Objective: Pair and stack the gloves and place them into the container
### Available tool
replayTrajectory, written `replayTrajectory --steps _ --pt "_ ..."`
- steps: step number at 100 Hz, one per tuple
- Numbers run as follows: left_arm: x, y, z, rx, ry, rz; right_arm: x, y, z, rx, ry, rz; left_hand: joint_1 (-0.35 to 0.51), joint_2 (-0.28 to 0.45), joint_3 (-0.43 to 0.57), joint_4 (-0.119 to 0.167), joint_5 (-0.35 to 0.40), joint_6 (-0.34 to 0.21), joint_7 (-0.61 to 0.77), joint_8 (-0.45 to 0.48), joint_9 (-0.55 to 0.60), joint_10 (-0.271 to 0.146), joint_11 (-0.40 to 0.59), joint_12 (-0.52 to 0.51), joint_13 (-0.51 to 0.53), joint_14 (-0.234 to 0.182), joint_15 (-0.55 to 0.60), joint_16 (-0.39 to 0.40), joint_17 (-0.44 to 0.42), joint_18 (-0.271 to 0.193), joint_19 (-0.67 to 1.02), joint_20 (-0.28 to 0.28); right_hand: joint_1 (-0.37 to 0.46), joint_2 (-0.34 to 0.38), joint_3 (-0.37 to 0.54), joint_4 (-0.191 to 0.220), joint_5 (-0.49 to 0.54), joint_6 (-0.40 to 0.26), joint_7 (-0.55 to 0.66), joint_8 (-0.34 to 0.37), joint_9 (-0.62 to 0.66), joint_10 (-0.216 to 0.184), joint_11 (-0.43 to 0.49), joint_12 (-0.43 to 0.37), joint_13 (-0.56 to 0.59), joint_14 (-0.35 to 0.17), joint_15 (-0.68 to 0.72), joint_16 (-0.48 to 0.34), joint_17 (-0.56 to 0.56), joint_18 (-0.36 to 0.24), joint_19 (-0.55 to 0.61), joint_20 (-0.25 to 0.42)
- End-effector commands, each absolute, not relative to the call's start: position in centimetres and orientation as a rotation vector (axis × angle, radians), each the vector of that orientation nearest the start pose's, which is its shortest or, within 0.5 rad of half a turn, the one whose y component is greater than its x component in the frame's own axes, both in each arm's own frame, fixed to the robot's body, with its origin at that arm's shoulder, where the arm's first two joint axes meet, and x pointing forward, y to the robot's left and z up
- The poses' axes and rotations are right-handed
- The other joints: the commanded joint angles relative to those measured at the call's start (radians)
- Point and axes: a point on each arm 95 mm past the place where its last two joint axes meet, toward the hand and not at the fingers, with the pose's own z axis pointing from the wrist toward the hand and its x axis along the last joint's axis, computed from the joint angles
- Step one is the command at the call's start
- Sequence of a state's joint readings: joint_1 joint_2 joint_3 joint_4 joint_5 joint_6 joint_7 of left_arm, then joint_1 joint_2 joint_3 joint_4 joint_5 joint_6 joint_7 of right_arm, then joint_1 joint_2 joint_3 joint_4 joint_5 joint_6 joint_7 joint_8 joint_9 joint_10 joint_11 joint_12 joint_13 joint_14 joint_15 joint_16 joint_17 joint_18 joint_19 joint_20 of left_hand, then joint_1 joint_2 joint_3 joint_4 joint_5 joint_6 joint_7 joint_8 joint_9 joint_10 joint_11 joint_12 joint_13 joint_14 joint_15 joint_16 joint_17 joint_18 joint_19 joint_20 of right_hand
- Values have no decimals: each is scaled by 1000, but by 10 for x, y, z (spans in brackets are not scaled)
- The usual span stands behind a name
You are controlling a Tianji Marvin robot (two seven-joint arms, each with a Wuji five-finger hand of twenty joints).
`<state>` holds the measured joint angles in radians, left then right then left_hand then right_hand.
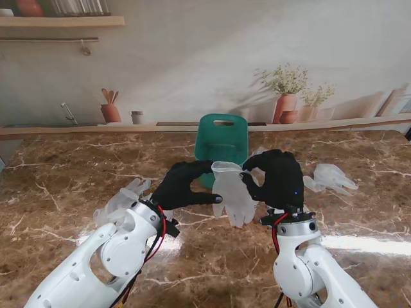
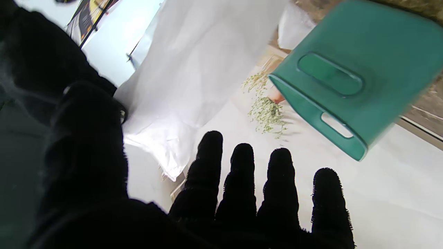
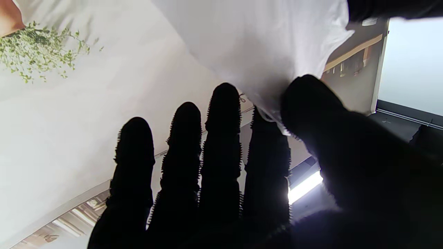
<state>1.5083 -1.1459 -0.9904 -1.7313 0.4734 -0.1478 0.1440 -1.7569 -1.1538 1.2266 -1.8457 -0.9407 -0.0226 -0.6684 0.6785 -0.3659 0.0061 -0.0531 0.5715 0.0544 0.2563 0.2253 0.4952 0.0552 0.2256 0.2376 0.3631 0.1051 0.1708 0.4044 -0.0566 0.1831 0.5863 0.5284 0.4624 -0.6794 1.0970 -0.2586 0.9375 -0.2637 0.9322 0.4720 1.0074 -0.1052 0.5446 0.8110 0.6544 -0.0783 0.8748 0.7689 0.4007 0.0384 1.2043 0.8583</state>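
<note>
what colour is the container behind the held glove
Teal green: the container is plain plastic with slot handles, clearest in the left wrist view.

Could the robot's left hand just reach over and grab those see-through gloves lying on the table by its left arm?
Probably not yet. The left hand is closing to grip a translucent glove that the right hand holds up, so it is busy. The loose gloves lie beside its forearm, with nothing blocking them.

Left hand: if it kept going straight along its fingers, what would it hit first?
Probably the hanging glove, which the left hand already touches at its fingertips; the green container lies farther off. Depth is unclear.
</note>
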Motion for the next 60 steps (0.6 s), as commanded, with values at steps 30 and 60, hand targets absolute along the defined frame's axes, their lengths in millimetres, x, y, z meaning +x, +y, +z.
replayTrajectory --steps 30,60 --pt "355 -111 -275 -1502 1060 -2356 312 34 -267 1008 829 1966 151 -227 526 -125 285 -297 675 234 529 -42 175 178 348 76 209 180 87 63 220 217 -3 -31 65 4 44 12 42 -27 170 35 -138 -197 308 72 -190 -128 247 40 184 -25" --pt "325 -89 -277 -1471 1188 -2350 283 44 -275 1076 911 2034 -1 -180 868 -103 127 -289 685 626 700 -42 185 232 496 93 341 269 161 94 427 274 -10 -60 72 4 60 41 60 -69 332 67 -94 -251 556 108 -120 -104 487 20 426 -67"
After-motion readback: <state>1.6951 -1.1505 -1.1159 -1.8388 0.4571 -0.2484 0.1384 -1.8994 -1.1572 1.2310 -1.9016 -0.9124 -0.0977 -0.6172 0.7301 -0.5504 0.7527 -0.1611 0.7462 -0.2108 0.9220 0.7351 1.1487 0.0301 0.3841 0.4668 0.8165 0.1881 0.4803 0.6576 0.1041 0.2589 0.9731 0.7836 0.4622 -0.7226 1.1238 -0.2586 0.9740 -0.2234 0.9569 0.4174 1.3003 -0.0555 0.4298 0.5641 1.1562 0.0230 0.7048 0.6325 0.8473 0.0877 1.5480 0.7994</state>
